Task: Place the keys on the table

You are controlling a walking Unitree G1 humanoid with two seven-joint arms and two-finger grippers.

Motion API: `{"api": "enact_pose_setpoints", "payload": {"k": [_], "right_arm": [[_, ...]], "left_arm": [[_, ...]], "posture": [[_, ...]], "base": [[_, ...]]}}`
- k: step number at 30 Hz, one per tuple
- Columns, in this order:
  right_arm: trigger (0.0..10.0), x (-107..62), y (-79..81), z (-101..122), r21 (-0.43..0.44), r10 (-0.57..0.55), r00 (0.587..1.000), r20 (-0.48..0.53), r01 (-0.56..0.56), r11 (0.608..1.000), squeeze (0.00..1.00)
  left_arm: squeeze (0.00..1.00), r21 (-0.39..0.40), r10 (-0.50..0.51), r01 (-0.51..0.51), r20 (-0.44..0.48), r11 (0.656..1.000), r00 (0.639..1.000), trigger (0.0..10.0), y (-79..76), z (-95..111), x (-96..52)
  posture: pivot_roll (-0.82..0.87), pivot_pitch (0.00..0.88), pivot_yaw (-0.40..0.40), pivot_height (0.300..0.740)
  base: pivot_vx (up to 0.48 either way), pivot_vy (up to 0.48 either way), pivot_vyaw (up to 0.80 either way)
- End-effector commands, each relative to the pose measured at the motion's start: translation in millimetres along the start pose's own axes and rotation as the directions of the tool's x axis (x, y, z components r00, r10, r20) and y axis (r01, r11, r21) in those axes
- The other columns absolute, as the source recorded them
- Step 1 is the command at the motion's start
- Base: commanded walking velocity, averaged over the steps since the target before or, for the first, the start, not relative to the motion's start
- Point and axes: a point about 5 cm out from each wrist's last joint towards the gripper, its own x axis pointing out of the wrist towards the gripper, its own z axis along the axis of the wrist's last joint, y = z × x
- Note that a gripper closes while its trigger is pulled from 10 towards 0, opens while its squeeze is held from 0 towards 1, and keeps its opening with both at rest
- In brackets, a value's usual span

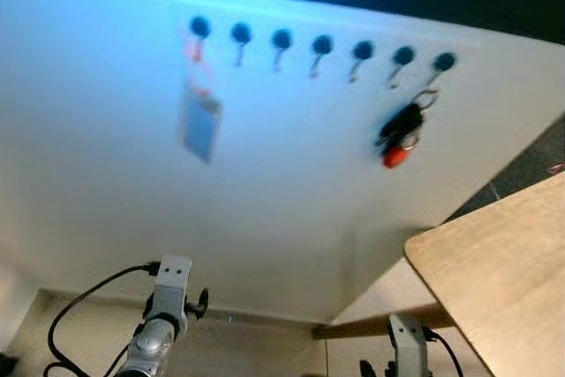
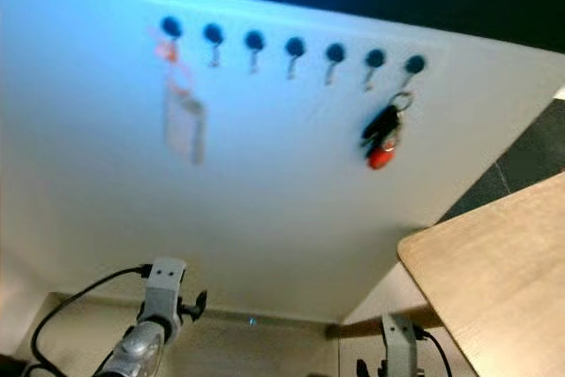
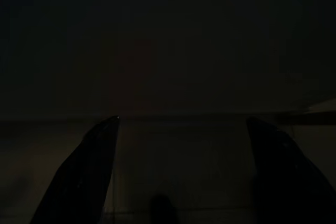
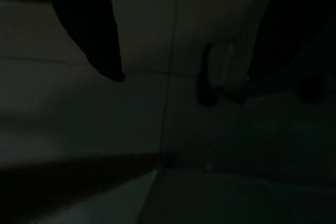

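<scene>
**Keys on the hook, arms low**

The keys [image 1: 403, 135], black with a red fob, hung from the rightmost of 7 hooks [image 1: 444, 62] on the white wall [image 1: 291, 192]; a card tag [image 1: 200, 125] hung from the leftmost. The step looked like the approach: nothing was gripped. The left gripper [image 3: 181, 129] showed its fingers spread apart over dim floor; the right gripper [image 4: 184, 72] likewise stood apart, empty. Next, I judged, the right arm [image 1: 408, 342] needed raising toward the keys. The table [image 1: 503, 262] corner jutted in just beside that arm, crowding its lift; the wall's left offered freer room.
</scene>
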Motion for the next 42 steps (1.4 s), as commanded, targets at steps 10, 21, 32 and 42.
{"api": "enact_pose_setpoints", "payload": {"k": [10,21,32,42], "right_arm": [[10.0,4.4,29.1,71,-0.443,0.241,0.91,0.338,-0.072,0.893,0.0],[10.0,-69.0,38.6,168,-0.263,0.188,0.409,0.893,0.135,0.955,0.0],[10.0,-140.7,28.3,197,-0.04,0.007,0.166,0.986,0.2,0.979,0.0],[10.0,-166.4,22.6,221,0.063,-0.082,0.076,0.994,0.221,0.973,0.7]], "left_arm": [[0.0,0.106,-0.022,0.014,0.076,0.994,0.997,10.0,8.0,19,4.6],[0.0,0.072,-0.12,0.096,0.536,0.993,0.835,10.0,4.2,83,-15.3],[0.0,0.269,-0.447,0.377,0.714,0.886,0.54,10.0,-44.8,146,-68.9],[0.0,0.374,-0.561,0.443,0.701,0.815,0.439,10.0,-68.1,164,-91.4]], "posture": [[0.07,0.035,-0.083,0.74],[0.07,0.058,-0.081,0.74],[0.06,0.068,-0.074,0.74],[0.05,0.068,-0.057,0.74]], "base": [[0.0,0.0,0.0],[0.0,0.0,0.0],[0.0,0.0,0.0],[0.0,0.0,0.0]]}}
